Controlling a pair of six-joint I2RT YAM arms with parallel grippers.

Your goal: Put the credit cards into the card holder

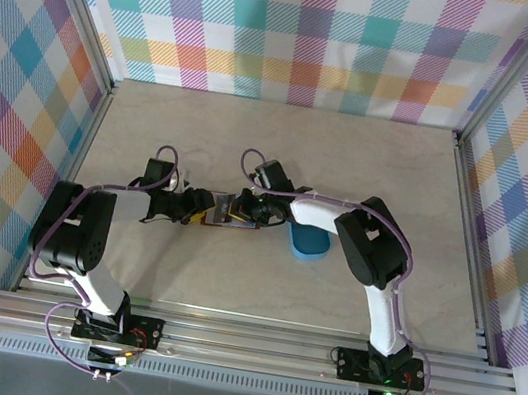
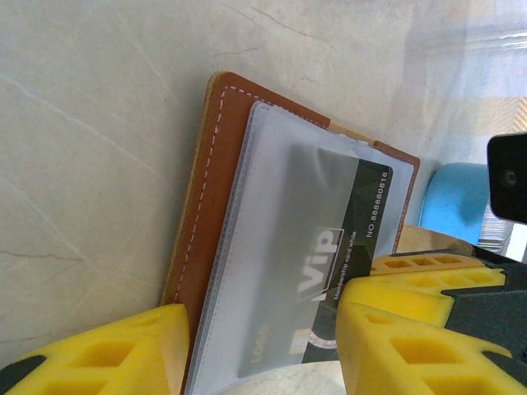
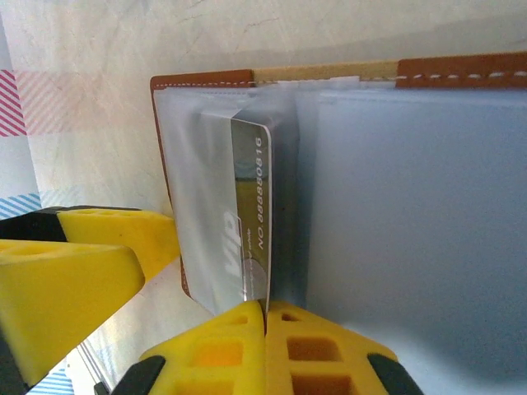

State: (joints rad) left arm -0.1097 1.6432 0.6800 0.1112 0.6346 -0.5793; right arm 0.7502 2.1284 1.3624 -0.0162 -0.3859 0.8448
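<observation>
Reddish-brown leather with pale stitching frames the card holder [image 2: 216, 189], which lies opened on the pale marbled tabletop [image 1: 252, 145], roughly midway between the two arms and near the middle of the surface. Frosted clear sleeves [image 3: 412, 206] are stacked inside its cover. A dark credit card [image 3: 251, 189] printed with "VIP" and a number sits partly inside one of those sleeves: the left wrist view shows most of its face dimmed behind the plastic, with a strip along one long edge bare beyond the sleeve's mouth. The right end effector [image 3: 265, 317] is clenched on that card, its two yellow fingers pressed flat together with the card's thin edge running into the seam between them. The left end effector [image 2: 263, 329] stands about half spread across the card holder's near end. One yellow finger [image 2: 115, 350] touches the stitched leather edge and the other lies against the sleeve side, so it straddles the card holder without gripping it. From above, both end effectors meet over the card holder, the left from the left side and the right from the right. A blue tray [image 1: 312, 244] rests on the tabletop just to the right of them, beside the right arm's forearm.
</observation>
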